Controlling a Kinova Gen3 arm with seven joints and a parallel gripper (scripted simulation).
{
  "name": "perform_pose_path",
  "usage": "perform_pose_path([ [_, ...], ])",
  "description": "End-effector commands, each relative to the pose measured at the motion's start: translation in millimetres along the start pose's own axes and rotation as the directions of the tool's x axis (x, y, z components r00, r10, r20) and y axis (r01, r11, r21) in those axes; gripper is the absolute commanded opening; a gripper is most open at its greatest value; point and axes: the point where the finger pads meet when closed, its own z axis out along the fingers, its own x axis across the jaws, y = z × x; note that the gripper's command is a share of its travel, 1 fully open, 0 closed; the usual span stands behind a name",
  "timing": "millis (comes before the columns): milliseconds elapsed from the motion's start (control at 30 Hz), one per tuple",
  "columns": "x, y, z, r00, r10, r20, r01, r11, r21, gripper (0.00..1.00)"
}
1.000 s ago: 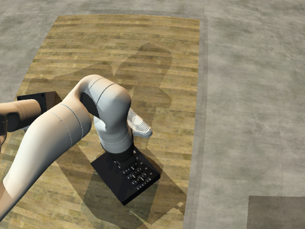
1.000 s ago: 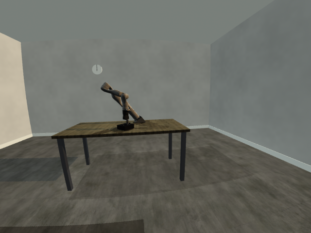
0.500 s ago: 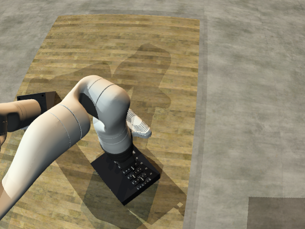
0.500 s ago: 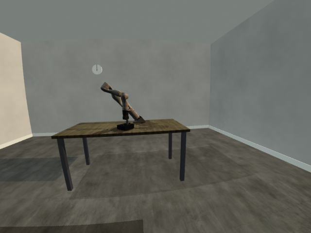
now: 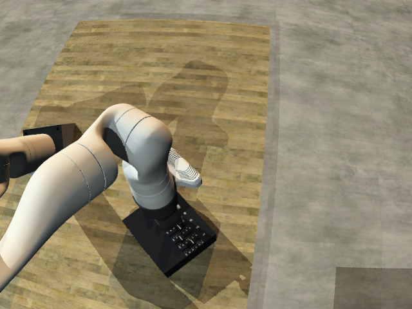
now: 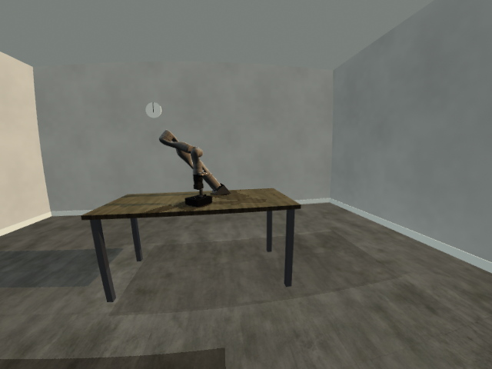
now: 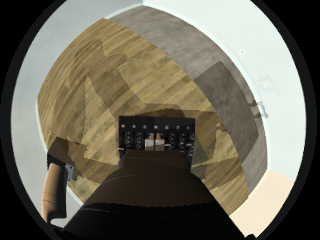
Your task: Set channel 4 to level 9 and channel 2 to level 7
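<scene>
The black lighting desk (image 5: 169, 237) stands flat on the wooden table, near its right edge. Several faders with white-lined caps (image 5: 186, 234) sit in parallel tracks on its right half. My gripper (image 5: 177, 215) is shut with nothing between the fingers and points straight down at the desk's upper tracks; the wrist hides most of it there. In the wrist view the shut fingertips (image 7: 156, 139) sit over the middle of the fader row on the desk (image 7: 155, 131). From the exterior view the gripper (image 6: 198, 193) reaches down onto the desk (image 6: 197, 200).
My arm's base (image 5: 49, 132) is mounted at the table's left side. The arm's elbow (image 5: 140, 140) is bent high up, off to the side of the desk. The table's right edge (image 5: 262, 199) runs close past the desk.
</scene>
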Motion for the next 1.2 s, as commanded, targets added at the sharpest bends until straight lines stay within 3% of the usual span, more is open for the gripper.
perform_pose_path([
  [0,1,3,-0.6,1.0,0.003,-0.002,-0.003,1.0,-0.001,0.0],
  [1167,1,16,-0.6,1.0,0.003,-0.002,-0.003,1.0,-0.001,0.0],
])
